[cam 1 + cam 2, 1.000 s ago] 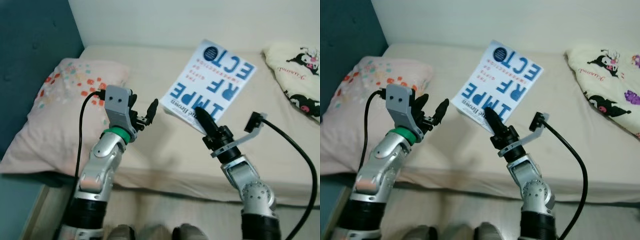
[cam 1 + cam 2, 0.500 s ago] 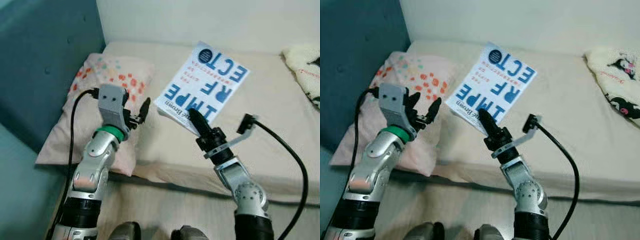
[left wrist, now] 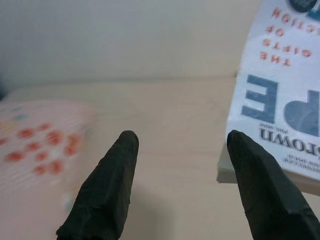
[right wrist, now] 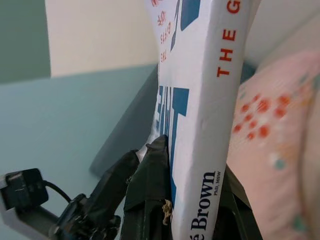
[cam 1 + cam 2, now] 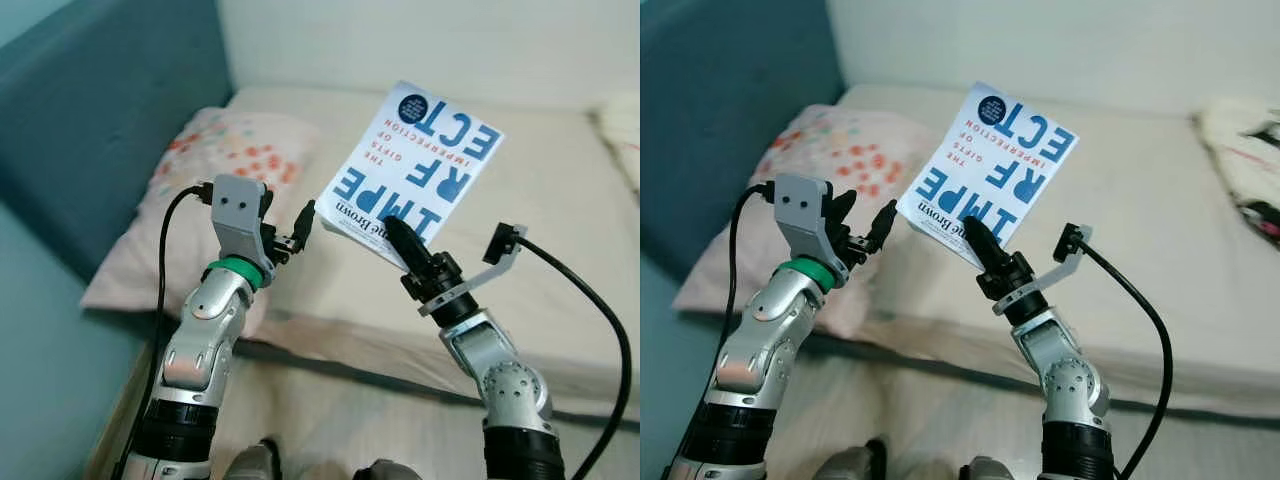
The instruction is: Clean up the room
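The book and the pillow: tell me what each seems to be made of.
Book: looks like a paperback, with a smooth white printed card cover and a thin stack of paper pages at its edge; the right gripper holds it.
Pillow: soft woven fabric, pale pink with red dots, matte and slightly rumpled.

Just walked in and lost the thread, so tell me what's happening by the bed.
The robot stands at the bed holding a white book with blue lettering up in the air. Its right pincer is clamped on the book's lower edge near the spine. The left pincer hangs open just beside the book, not touching it, above a pillow with red dots that lies at the head of the bed.
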Controlling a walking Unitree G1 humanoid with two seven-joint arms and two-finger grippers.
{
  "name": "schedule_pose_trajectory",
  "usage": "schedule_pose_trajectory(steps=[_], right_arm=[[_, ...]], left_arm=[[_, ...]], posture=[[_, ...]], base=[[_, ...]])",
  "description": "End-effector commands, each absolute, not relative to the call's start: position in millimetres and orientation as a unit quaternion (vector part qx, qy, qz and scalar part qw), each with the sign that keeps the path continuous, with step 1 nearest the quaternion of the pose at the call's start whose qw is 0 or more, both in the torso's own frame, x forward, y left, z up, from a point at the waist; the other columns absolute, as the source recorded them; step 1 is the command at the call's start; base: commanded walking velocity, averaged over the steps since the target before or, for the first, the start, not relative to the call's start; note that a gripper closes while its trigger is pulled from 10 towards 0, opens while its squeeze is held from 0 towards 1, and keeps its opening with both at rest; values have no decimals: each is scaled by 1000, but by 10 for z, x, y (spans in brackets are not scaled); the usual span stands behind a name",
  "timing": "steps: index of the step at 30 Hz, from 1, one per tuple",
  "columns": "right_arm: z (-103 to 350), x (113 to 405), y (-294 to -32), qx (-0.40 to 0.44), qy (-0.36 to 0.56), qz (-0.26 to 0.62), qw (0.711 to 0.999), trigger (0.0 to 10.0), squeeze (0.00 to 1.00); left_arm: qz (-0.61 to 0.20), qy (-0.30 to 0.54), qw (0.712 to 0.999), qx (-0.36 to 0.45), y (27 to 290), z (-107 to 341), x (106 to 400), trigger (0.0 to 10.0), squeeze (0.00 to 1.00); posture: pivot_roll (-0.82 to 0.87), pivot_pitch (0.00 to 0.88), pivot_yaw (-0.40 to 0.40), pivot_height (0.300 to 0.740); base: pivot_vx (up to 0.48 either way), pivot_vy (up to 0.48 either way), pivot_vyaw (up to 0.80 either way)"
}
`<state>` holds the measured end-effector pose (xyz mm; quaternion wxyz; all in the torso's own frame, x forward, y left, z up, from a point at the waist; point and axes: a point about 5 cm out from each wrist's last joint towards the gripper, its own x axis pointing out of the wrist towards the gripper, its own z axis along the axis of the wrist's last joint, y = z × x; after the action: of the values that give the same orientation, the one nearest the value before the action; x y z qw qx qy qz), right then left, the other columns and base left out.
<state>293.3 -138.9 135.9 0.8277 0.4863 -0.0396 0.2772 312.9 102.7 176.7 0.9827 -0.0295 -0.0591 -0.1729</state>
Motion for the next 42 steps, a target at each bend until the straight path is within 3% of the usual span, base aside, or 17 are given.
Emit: schedule_pose_trajectory(steps=[1,22,42], right_arm=[[1408,2924,-1336,484,-48,294,823,10000,0],[1405,2912,-1319,480,-45,301,822,10000,0],[1393,2907,-1307,482,-42,303,821,10000,0]], left_arm=[[-159,-48,986,-24,1079,1703,3147,10000,0],[-147,-51,988,-23,1103,1702,3166,10000,0],[-147,-50,988,-25,1116,1701,3158,10000,0]], posture=[[-36,31,46,740],[-35,35,44,740],[-34,38,46,740]], base=[[270,0,0],[430,0,0],[0,0,0]])
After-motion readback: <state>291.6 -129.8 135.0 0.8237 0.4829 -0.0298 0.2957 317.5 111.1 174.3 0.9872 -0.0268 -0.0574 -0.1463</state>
